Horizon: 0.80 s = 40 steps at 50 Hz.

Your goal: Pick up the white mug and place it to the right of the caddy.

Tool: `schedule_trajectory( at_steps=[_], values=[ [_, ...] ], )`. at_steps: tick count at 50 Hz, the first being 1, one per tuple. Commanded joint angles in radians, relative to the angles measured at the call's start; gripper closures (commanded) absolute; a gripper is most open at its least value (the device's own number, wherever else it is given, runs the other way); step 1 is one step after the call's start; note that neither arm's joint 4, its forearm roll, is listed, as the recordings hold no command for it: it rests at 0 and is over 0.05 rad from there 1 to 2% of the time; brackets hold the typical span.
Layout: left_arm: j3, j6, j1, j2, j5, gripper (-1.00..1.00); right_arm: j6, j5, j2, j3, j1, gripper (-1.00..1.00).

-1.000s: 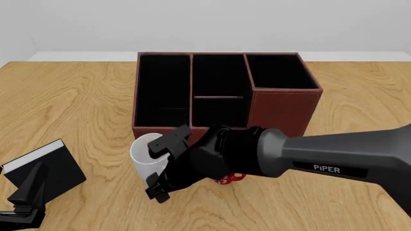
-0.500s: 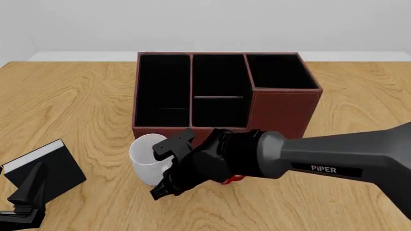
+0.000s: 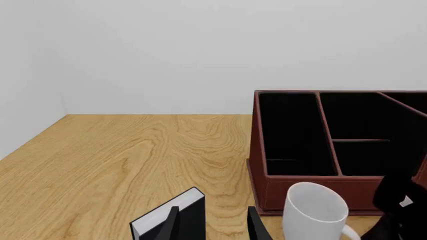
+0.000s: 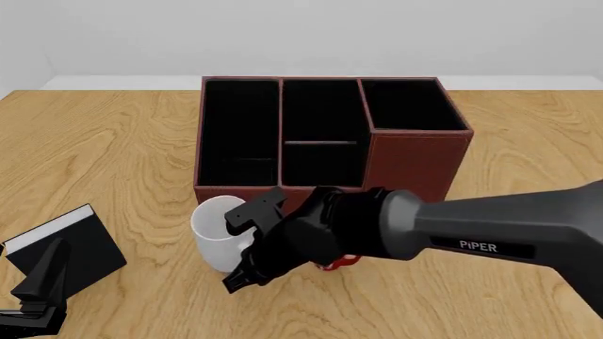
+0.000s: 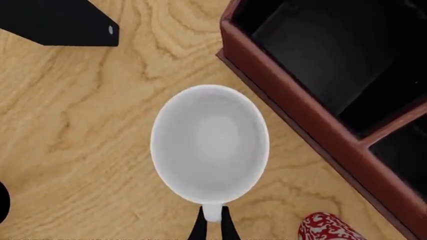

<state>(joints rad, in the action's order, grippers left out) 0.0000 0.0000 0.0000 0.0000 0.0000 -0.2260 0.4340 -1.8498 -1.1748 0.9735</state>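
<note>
The white mug point(image 4: 217, 227) stands just in front of the caddy's point(image 4: 414, 159) front left corner. My right gripper point(image 4: 243, 247) reaches in from the right. In the right wrist view its two thin fingers point(image 5: 199, 229) are pinched on the white mug's point(image 5: 210, 142) loop handle, with the caddy point(image 5: 300, 125) close beside the mug. The left wrist view shows the mug point(image 3: 313, 212) leaning a little beside the caddy point(image 3: 257, 145). My left gripper point(image 4: 33, 296) is open and empty at the near left corner, fingers apart in its own view point(image 3: 215, 227).
A narrow red patterned mug point(image 4: 339, 263) sits under my right arm, partly hidden; it also shows in the right wrist view point(image 5: 327, 227). A small black box with a white edge point(image 4: 61, 244) lies by my left gripper, also in the left wrist view point(image 3: 167, 220).
One second ago the white mug was tilted in my right gripper; it now sits more upright and slightly nearer the caddy. Almost nothing moved in the last half second. The left arm is still.
</note>
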Motion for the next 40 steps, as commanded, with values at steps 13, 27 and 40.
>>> schedule_trajectory(
  at_steps=[13,27,40],
  values=[
    [0.0,0.0,0.0,0.0,0.0,-1.0,0.07,0.028,0.069,0.0,-0.014,1.0],
    [0.0,0.0,0.0,0.0,0.0,-1.0,0.154,0.049,0.161,0.013,-0.026,1.0],
    [0.0,0.0,0.0,0.0,0.0,-1.0,0.204,0.057,0.268,0.028,-0.047,1.0]
  ],
)
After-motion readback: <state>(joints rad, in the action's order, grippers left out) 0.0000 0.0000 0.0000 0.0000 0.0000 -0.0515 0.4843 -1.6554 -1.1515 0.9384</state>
